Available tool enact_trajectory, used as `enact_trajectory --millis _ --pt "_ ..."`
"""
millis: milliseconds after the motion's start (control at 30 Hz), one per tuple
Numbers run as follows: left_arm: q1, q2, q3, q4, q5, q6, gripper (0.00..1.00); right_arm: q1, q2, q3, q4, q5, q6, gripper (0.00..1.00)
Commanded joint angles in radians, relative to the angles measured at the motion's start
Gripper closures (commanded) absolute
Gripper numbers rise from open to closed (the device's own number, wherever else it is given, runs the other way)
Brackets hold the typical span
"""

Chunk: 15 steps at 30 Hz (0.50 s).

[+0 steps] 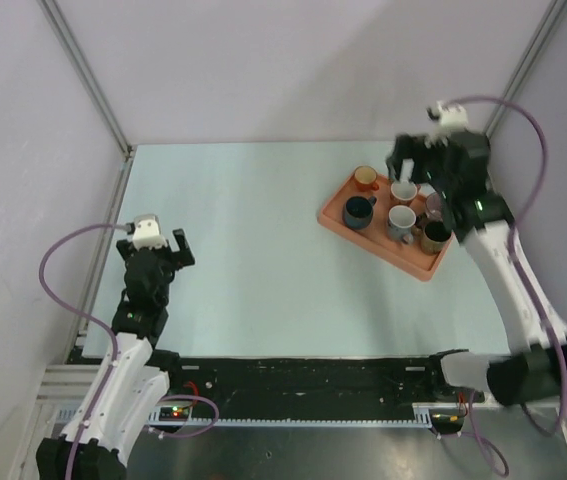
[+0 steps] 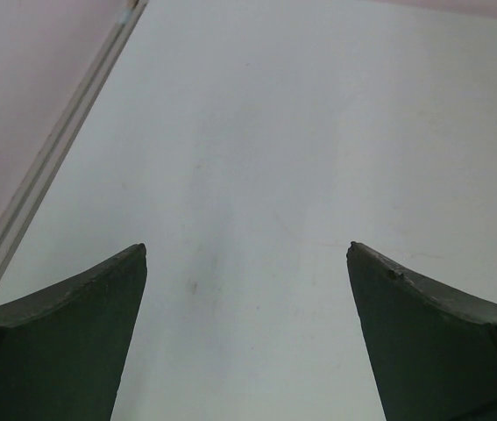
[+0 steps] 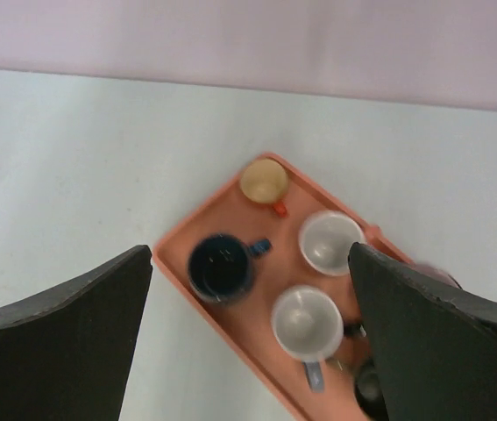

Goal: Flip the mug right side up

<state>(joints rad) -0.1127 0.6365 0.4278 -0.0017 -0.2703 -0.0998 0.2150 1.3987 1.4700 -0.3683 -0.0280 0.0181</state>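
Note:
An orange tray [image 1: 335,208] at the right back holds several mugs. In the right wrist view I see a yellow mug [image 3: 264,180], a dark blue mug [image 3: 221,266], two white mugs [image 3: 331,242] [image 3: 308,322] and a dark mug [image 3: 369,383], all with their mouths up. A pinkish mug [image 1: 433,205] is mostly hidden behind the right arm, so I cannot tell how it stands. My right gripper [image 3: 250,249] is open and empty, well above the tray [image 3: 178,263]; it also shows in the top view [image 1: 413,168]. My left gripper [image 2: 246,247] is open and empty over bare table.
The pale table [image 1: 253,250] has walls at the back and both sides. A metal rail [image 2: 46,167] runs along the left edge beside the left gripper [image 1: 155,248]. The arm bases stand at the near edge.

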Motion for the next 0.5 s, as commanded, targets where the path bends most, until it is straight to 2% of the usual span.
enact_trajectory --millis 0,200,300,467 --pt "0.013 -0.058 -0.104 0.154 -0.125 0.012 0.0 -0.045 -0.283 -0.375 0.156 0.063 0.013 0.01" --pt "0.047 -0.091 -0.206 0.21 -0.067 -0.026 0.0 -0.051 -0.574 -0.72 0.125 0.165 0.106 0.01" --pt "0.06 -0.106 -0.235 0.212 -0.094 -0.085 0.0 -0.051 -0.728 -0.897 0.184 0.206 0.144 0.0" --pt "0.065 -0.144 -0.272 0.213 -0.1 -0.057 0.0 -0.05 -0.984 -1.167 0.279 0.238 0.162 0.01"
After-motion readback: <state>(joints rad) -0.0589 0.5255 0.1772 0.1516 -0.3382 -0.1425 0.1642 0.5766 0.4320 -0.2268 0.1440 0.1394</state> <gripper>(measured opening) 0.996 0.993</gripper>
